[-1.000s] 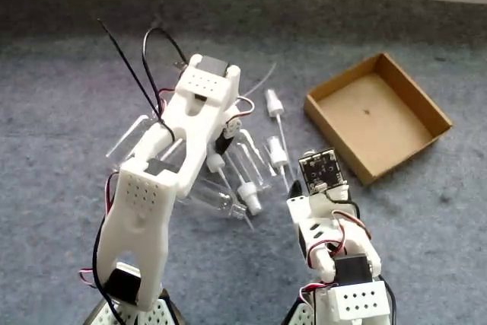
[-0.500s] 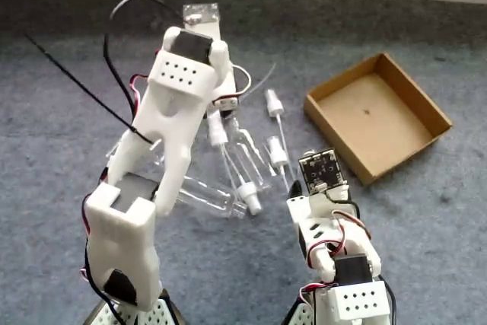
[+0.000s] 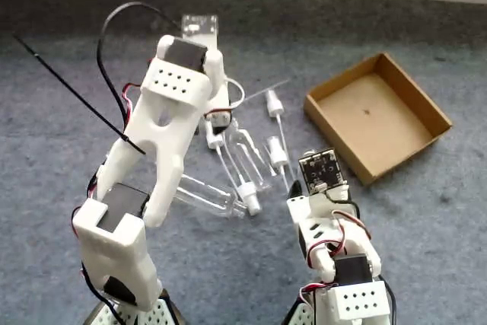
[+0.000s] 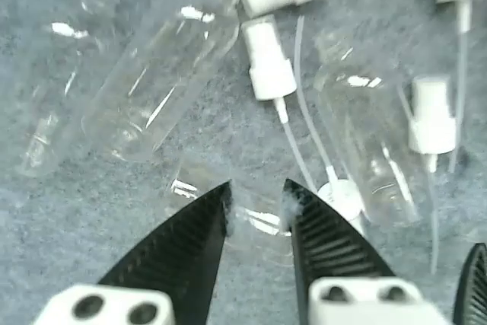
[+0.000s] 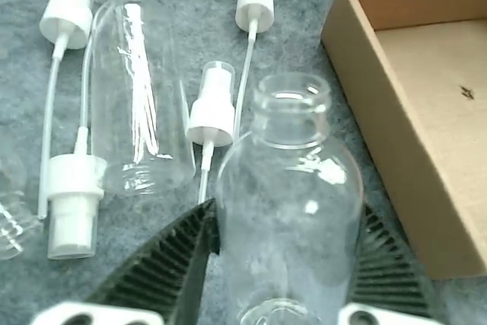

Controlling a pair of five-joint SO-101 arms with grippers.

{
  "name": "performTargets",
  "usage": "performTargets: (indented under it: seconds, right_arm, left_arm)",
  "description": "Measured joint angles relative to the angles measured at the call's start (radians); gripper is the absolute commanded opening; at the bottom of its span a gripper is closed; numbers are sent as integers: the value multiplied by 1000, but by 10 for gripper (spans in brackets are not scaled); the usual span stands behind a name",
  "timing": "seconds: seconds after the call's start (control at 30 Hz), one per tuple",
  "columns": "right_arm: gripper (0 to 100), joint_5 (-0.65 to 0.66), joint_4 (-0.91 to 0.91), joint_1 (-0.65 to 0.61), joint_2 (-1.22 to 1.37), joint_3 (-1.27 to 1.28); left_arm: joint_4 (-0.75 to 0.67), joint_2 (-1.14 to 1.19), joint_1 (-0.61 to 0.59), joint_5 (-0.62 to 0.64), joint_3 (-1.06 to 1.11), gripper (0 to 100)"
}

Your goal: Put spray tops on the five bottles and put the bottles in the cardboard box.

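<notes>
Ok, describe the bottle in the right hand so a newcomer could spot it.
Start at the cardboard box; just beside its wall is the right hand. Between its black fingers sits a clear bottle with a bare open neck. It is the only bottle gripped; the other bottles lie loose on the carpet.

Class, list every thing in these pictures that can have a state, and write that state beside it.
left hand: open
right hand: shut on the held bottle
held bottle: gripped, mouth open, no spray top on it
lying bottle: on its side on the carpet
spray top: loose, lying off any bottle
cardboard box: open, nothing inside
</notes>
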Motion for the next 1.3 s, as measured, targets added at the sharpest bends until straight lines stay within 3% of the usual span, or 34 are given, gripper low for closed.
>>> performTargets:
  seconds: [0.13,0.3,0.53,0.83,1.3]
  right_arm:
    - [224,0,0,0,0,0]
    - [224,0,0,0,0,0]
    - [224,0,0,0,0,0]
    - [224,0,0,0,0,0]
    - [224,0,0,0,0,0]
  left_arm:
    - [-120,0,0,0,147,295]
    - [-285,0,2,6,255,294]
    - [-466,0,-6,115,359,294]
    - [-483,0,-86,127,364,294]
    - [-457,91,-86,141,364,294]
